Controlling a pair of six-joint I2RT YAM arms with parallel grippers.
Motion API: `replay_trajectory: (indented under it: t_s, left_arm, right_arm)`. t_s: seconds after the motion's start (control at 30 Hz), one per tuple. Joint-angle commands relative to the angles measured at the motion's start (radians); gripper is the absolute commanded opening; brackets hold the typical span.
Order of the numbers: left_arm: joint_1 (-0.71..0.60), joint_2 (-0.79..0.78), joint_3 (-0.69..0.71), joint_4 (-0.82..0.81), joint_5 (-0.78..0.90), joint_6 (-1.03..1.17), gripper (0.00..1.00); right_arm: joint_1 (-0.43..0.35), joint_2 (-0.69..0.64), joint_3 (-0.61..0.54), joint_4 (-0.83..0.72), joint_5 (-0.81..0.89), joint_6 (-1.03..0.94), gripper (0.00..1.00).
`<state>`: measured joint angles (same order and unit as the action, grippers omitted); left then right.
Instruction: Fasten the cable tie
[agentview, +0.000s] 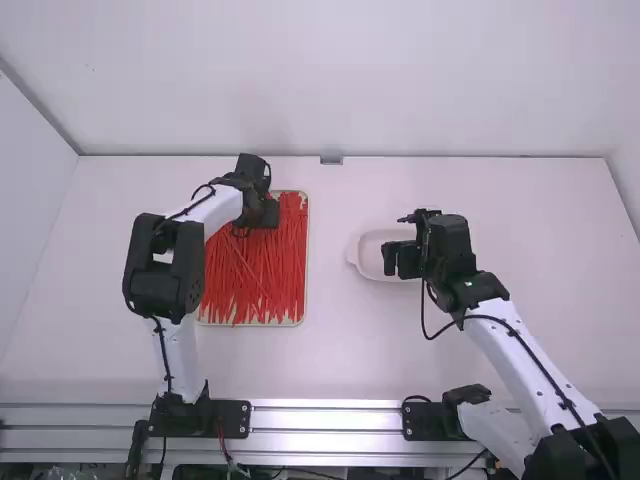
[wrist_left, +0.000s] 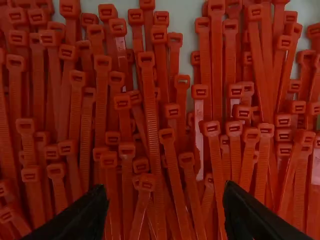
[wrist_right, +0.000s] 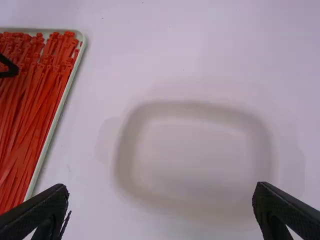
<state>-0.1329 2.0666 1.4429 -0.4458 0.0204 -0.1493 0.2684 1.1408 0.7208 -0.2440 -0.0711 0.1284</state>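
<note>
A heap of red cable ties (agentview: 258, 265) lies on a pale tray (agentview: 304, 262) left of the table's middle. My left gripper (agentview: 255, 212) hangs low over the far end of the heap. In the left wrist view its fingertips (wrist_left: 85, 215) stand wide apart above the ties' heads (wrist_left: 165, 130), open with nothing between them. My right gripper (agentview: 400, 258) hovers over a white dish (agentview: 365, 255) to the right of the tray. In the right wrist view its fingertips (wrist_right: 37, 210) are spread either side of the empty dish (wrist_right: 195, 155), open.
The tray's edge (wrist_right: 60, 112) with ties (wrist_right: 25, 105) lies a short way left of the dish. White table surface stretches on all sides, with walls at the back and left.
</note>
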Motion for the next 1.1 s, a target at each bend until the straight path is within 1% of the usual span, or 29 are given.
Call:
replay_trajectory:
  t_s: [0.0,0.57,0.83,1.07]
  left_arm:
    - [0.004,0.011,-0.023,0.012,-0.012,-0.002,0.58]
    - [0.009,0.011,-0.042,0.055,-0.014,-0.003,0.5]
    - [0.013,0.011,-0.058,0.085,-0.014,0.001,0.49]
    - [0.022,0.011,-0.063,0.093,-0.011,0.001,0.47]
  right_arm:
    - [0.0,0.004,0.034,-0.003,0.005,0.003,0.98]
    - [0.0,0.004,0.034,-0.003,0.005,0.002,0.98]
    - [0.0,0.004,0.034,-0.003,0.005,0.002,0.98]
    - [0.0,0.004,0.034,-0.002,0.005,0.003,0.98]
